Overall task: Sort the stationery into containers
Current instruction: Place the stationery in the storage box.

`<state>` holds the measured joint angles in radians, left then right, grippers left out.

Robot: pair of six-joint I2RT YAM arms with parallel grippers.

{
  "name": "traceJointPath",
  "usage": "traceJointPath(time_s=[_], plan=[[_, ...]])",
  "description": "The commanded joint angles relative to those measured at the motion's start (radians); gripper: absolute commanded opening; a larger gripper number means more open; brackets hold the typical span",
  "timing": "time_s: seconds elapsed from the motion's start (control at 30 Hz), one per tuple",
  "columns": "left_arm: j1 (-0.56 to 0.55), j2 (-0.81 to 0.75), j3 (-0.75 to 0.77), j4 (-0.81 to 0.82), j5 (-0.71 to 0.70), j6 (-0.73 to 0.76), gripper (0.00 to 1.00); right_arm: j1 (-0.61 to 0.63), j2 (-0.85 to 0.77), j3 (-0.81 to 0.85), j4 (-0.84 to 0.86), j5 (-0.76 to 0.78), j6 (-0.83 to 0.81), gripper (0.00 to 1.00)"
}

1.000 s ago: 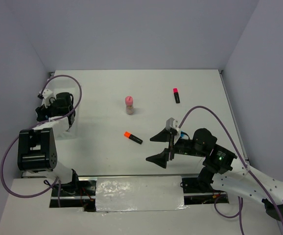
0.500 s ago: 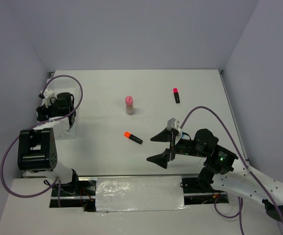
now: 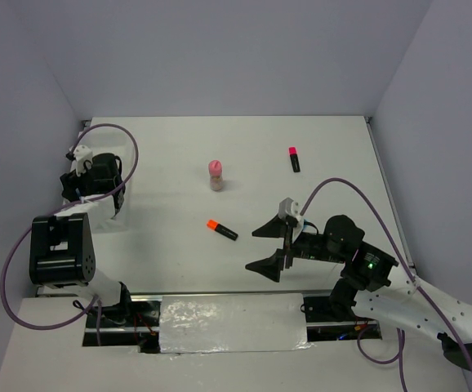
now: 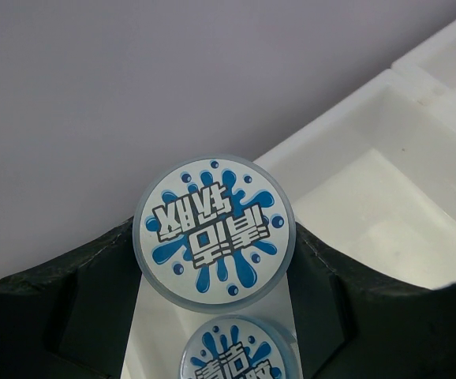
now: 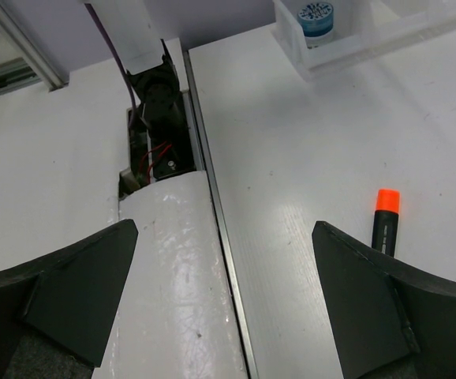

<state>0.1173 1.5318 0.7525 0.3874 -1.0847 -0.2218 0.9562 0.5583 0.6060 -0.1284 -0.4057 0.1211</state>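
Observation:
My left gripper (image 3: 89, 175) hangs over the white three-compartment tray (image 3: 118, 216) at the far left. In the left wrist view the left gripper (image 4: 216, 237) is shut on a round blue roll (image 4: 212, 209). A second blue roll (image 4: 240, 355) lies below in the tray (image 4: 386, 181). My right gripper (image 3: 262, 247) is open and empty, above the table near the front; it also shows in the right wrist view (image 5: 225, 237). The orange-capped marker (image 3: 221, 229) (image 5: 384, 221) lies just left of it. The pink-capped marker (image 3: 294, 159) and the pink-capped tan tube (image 3: 216, 175) stand farther back. The blue-capped marker is not in view.
A shiny white cover (image 3: 232, 322) and a metal rail (image 5: 212, 213) run along the front edge between the arm bases. Purple cables loop over both arms. Grey walls close the table on three sides. The right wrist view shows one roll (image 5: 317, 16) in the tray's end compartment (image 5: 346, 49).
My left wrist has shifted slightly toward the back over the tray. My right gripper has stayed in place, still open.

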Motion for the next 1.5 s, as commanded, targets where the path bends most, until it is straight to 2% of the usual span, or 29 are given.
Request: traceJointPath(time_s=[0.0, 0.13, 0.37, 0.63, 0.67, 0.7, 0.73, 0.77, 0.83, 0.87, 1.03, 1.13, 1.23, 1.3, 1.37, 1.47], plan=[[0.004, -0.019, 0.001, 0.105, 0.064, 0.047, 0.11, 0.006, -0.018, 0.049, 0.009, -0.008, -0.012, 1.0], [0.004, -0.009, 0.005, 0.099, 0.112, 0.044, 0.1, 0.006, -0.018, 0.051, 0.004, -0.007, -0.014, 1.0], [0.004, 0.008, 0.007, 0.076, 0.069, 0.018, 0.1, 0.006, -0.014, 0.051, 0.01, -0.013, -0.012, 1.0], [-0.002, -0.004, -0.002, 0.059, 0.032, 0.002, 0.19, 0.006, -0.009, 0.052, 0.016, -0.018, -0.012, 1.0], [-0.005, -0.004, -0.007, 0.061, 0.025, 0.004, 0.23, 0.006, -0.011, 0.052, 0.016, -0.016, -0.012, 1.0], [-0.007, -0.005, -0.007, 0.057, 0.02, 0.004, 0.31, 0.006, -0.011, 0.054, 0.015, -0.016, -0.012, 1.0], [-0.008, -0.009, -0.008, 0.057, 0.013, 0.004, 0.35, 0.006, -0.011, 0.054, 0.013, -0.016, -0.012, 1.0], [-0.01, -0.01, -0.01, 0.056, 0.011, 0.004, 0.43, 0.006, -0.012, 0.055, 0.013, -0.016, -0.012, 1.0], [-0.013, -0.012, -0.013, 0.054, 0.009, 0.002, 0.49, 0.006, -0.014, 0.054, 0.013, -0.015, -0.012, 1.0], [-0.016, -0.013, -0.015, 0.054, 0.005, 0.001, 0.55, 0.006, -0.014, 0.054, 0.015, -0.015, -0.012, 1.0], [-0.016, -0.015, -0.012, 0.044, 0.011, 0.001, 0.61, 0.006, -0.014, 0.058, 0.012, -0.016, -0.012, 1.0], [-0.018, -0.013, -0.01, 0.034, 0.006, -0.005, 0.72, 0.006, -0.014, 0.06, 0.012, -0.016, -0.011, 1.0], [-0.018, -0.013, -0.01, 0.031, 0.0, -0.01, 0.77, 0.004, -0.015, 0.058, 0.012, -0.018, -0.011, 1.0], [-0.018, -0.013, -0.008, 0.024, -0.01, -0.019, 0.83, 0.006, -0.014, 0.058, 0.012, -0.021, -0.012, 1.0], [-0.018, -0.013, -0.005, 0.013, -0.02, -0.031, 0.99, 0.006, -0.011, 0.058, 0.012, -0.022, -0.009, 1.0], [-0.018, -0.013, -0.004, 0.008, -0.032, -0.043, 0.99, 0.006, -0.008, 0.057, 0.01, -0.024, -0.011, 1.0]])
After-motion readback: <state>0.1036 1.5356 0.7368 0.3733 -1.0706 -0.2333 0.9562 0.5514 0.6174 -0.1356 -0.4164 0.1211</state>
